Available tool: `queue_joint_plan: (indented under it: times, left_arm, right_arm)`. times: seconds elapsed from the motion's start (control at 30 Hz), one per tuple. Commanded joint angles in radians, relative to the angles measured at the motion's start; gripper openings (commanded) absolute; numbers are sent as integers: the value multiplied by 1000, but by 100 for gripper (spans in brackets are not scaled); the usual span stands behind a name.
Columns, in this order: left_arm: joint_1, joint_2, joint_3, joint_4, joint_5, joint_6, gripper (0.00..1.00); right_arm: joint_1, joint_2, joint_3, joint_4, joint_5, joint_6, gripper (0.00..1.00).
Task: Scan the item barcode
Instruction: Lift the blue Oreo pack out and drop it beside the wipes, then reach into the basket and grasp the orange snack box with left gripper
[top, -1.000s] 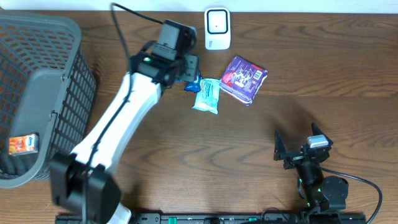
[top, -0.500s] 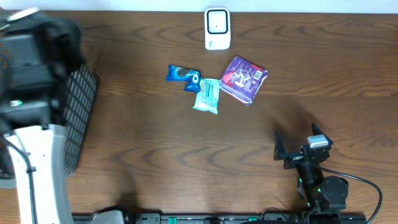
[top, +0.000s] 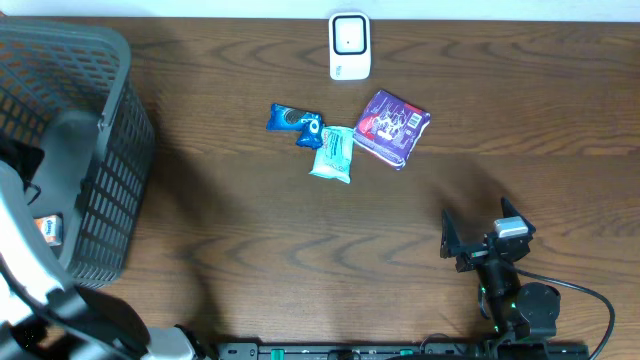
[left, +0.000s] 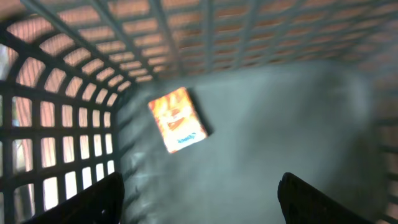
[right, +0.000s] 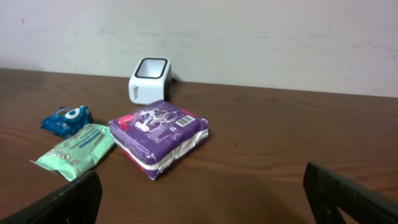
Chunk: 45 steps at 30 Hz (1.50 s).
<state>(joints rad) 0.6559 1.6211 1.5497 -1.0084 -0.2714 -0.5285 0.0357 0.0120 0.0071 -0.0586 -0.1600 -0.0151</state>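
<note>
The left hand (left: 200, 190), spread wide and empty, hangs inside the basket (top: 112, 170) at the tabletop's left edge, likely after the orange packet (left: 179, 119) lying there, while the right hand (top: 478, 235) rests open by the near edge.

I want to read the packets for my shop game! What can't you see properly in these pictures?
- Orange packet: the left wrist view is blurred, so its print is unreadable; overhead, the left arm covers part of it.
- Purple pack: its white label, in the right wrist view, is too small to read.
- Left pincer: only its fingertips show, cut off by the bottom edge.
- Basket: its left side is cut off overhead.
</note>
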Motion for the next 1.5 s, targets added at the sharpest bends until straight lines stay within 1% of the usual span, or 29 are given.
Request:
queue_joint_plan:
  times: [0.0,0.1,0.17,0.47,0.87,1.1,1.13,1.2,1.27,1.3,1.33,1.47]
  left_arm:
    - [31,98,2,-23,-11,-27,79]
    - [41,176,0,-23,-11,-31,79]
    - [41,242,0,-13,-11,-56,79]
    - [42,394,-1,51,-11,-64,79]
    - [42,418,-16,69,-41,-64,79]
    - [42,418,-77,121,-55,-64,79]
    - [42,418,-81,122,-56,-64,74]
    - [42,418,-82,121,-56,-64,50]
    - [42,417,-82,120,-55,-64,14]
    - [42,417,-82,116,-53,-64,7]
    - [42,415,-82,111,-39,-64,7]
    - [42,369,-72,73,106,-64,7]
  right_arm:
    - [-4,-4,-2,-4,0,3,99]
    - [-4,-4,-2,-4,0,3,99]
    - [-4,-4,-2,-4,0,3,99]
    - [-4,-4,-2,-4,0,3,99]
    - [-4,-4,-2,-4,0,3,99]
    - [-4,-4,-2,-4,0,3,99]
    - [-4,-4,-2,-4,0,3,99]
    - [-4,-4,-2,-4,0,3,99]
    - [-4,-4,-2,-4,0,3,99]
    - [-4,-4,-2,-4,0,3,99]
    - [-4,-4,-2,-4,0,3,99]
    - [-4,-4,-2,-4,0,3,99]
